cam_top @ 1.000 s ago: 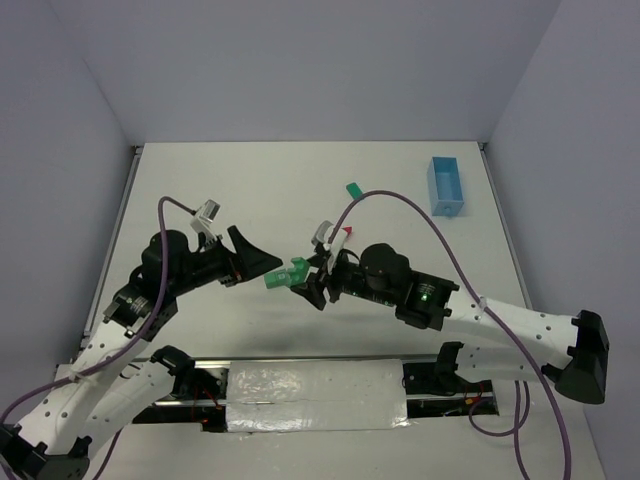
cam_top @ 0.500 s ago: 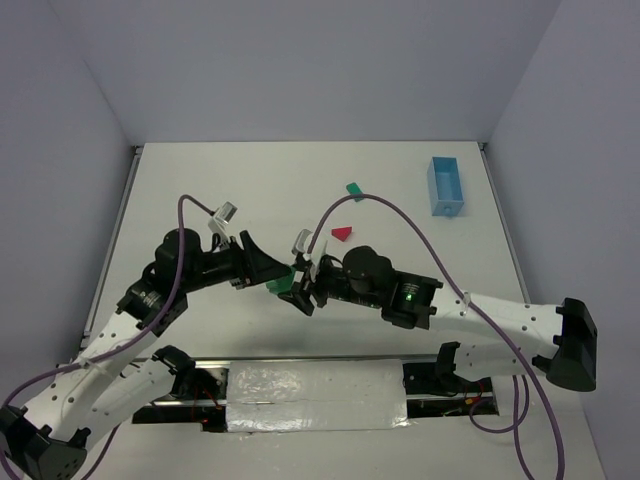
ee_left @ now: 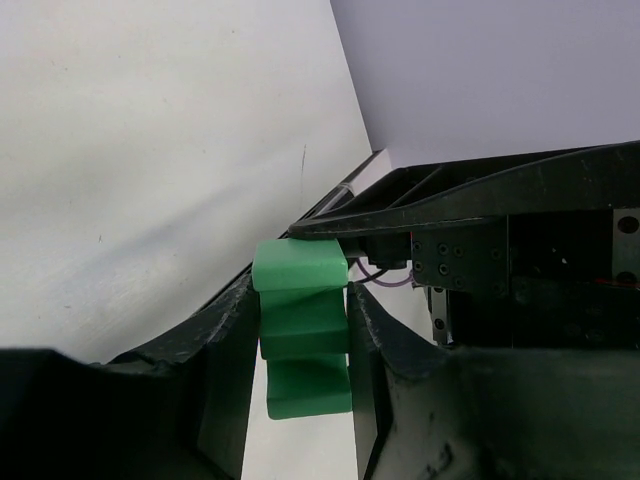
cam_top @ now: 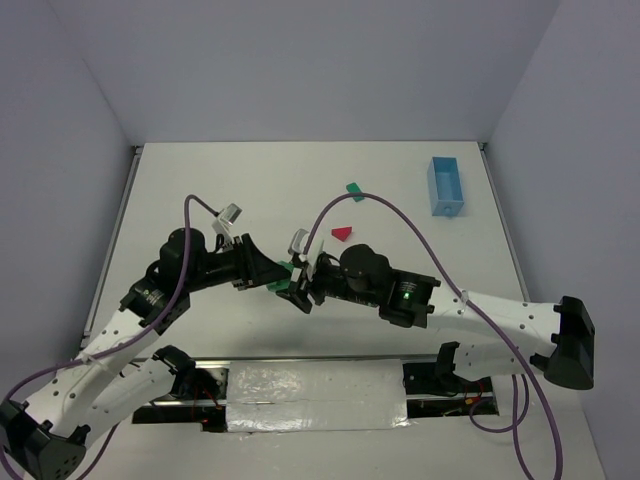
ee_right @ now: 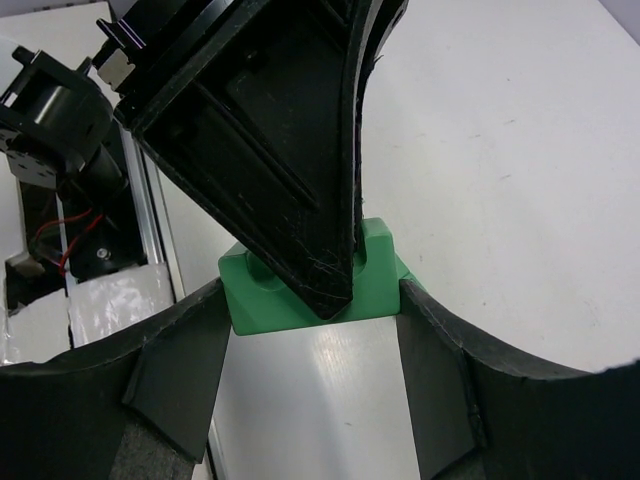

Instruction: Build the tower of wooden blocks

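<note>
A green notched block [cam_top: 283,270] hangs above the table between both grippers, near the front middle. My left gripper [cam_top: 274,276] has its fingers pressed on the block's [ee_left: 300,330] two long sides. My right gripper [cam_top: 299,286] spans the same block [ee_right: 385,285] across its long side, both fingertips touching it. One left finger [ee_right: 290,150] crosses in front of the block in the right wrist view. A red triangular piece [cam_top: 342,234] lies on the table behind the right gripper. A small green piece [cam_top: 352,189] lies farther back.
A light blue plastic box [cam_top: 446,186] stands at the back right of the white table [cam_top: 240,190]. A purple cable [cam_top: 400,205] arcs over the right arm. A metal rail with taped foil [cam_top: 315,395] runs along the near edge between the arm bases.
The right gripper carried the green block leftward, uncovering the red piece. The left gripper came in from the left and closed its wide-open fingers onto the block.
</note>
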`<state>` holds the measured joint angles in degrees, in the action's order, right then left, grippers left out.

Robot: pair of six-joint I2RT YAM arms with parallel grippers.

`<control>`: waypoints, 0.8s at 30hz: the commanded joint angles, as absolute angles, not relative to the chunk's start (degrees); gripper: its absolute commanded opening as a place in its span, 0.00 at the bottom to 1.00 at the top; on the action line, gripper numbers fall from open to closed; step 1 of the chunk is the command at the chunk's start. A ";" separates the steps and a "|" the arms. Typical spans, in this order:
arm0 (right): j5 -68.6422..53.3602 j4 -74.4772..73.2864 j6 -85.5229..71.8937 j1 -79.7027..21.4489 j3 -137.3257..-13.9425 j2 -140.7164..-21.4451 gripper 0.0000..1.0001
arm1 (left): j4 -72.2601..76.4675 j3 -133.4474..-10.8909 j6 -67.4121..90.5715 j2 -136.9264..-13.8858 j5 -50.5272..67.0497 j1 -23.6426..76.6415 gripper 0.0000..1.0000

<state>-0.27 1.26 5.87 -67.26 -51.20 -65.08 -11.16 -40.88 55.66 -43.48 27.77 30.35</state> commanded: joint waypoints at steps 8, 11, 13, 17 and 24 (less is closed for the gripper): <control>-0.44 8.29 -9.47 -66.10 -48.24 -58.36 1.00 | -3.62 -40.79 51.07 -35.96 21.36 30.76 0.00; 1.92 2.66 -23.16 -65.92 -50.79 -57.75 1.00 | 4.11 -37.29 49.49 -31.74 19.95 30.85 0.00; 0.54 3.16 -34.73 -65.83 -50.54 -55.73 1.00 | 9.12 -34.73 47.91 -28.14 19.52 30.85 0.00; -6.85 9.37 -57.96 -61.88 -44.06 -52.57 1.00 | 23.34 -28.06 43.52 -23.04 20.13 30.85 0.00; -6.15 24.87 -84.10 -59.50 -34.98 -51.85 1.00 | 38.39 -23.38 27.43 -19.86 26.01 30.85 0.00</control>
<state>-5.19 15.49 -68.03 -59.96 -35.35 -51.20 23.75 -23.57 36.51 -20.51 22.41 30.59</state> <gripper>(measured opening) 0.996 0.469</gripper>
